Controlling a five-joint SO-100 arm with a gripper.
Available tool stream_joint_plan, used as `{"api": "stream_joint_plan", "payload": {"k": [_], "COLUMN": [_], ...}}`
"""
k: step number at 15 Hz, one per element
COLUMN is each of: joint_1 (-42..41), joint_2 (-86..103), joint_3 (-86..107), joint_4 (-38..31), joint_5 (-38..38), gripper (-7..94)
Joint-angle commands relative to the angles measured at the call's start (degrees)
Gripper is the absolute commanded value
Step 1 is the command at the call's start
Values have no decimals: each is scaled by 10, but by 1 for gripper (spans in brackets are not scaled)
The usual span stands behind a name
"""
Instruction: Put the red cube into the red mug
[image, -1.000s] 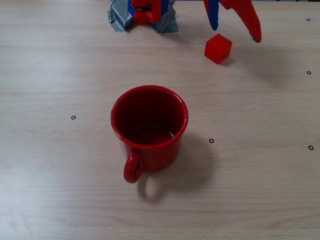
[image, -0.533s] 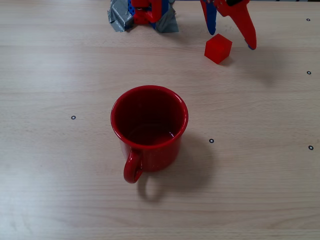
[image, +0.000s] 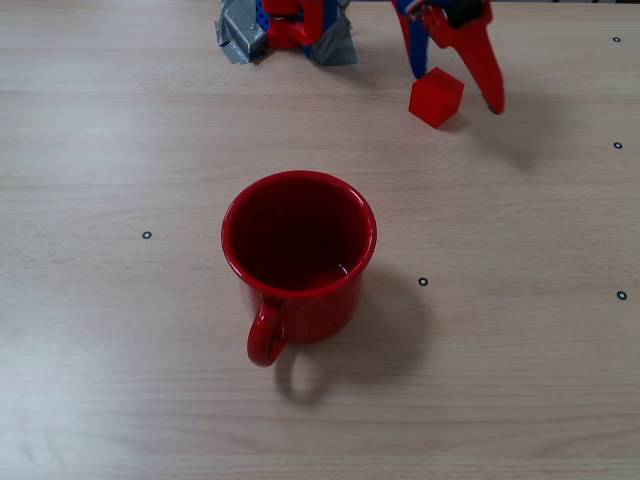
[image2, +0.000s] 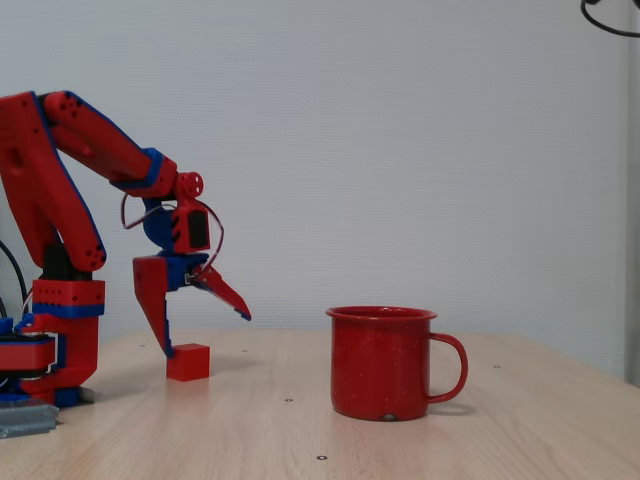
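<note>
Red mug (image: 298, 250) stands upright, handle twd camera; red cube (image: 436, 96) sits btwn gripper (image: 455, 88) fingers, spread wide, nothing held.

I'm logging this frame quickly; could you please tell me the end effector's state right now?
End effector: open, holding nothing; its fingers straddle the red cube, which sits on the table.
</note>
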Motion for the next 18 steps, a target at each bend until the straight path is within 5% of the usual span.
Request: {"api": "stream_joint_plan", "payload": {"k": [1,8,10,13,18], "joint_1": [1,9,9,11,17], "joint_2": [9,-17,-17,-17,-13], "joint_3": [0,4,4,4,-2], "joint_4": [-25,-47,-47,-48,-45], "joint_5": [2,-8,-10,-8,-7], "gripper": [51,49,37,5,0]}}
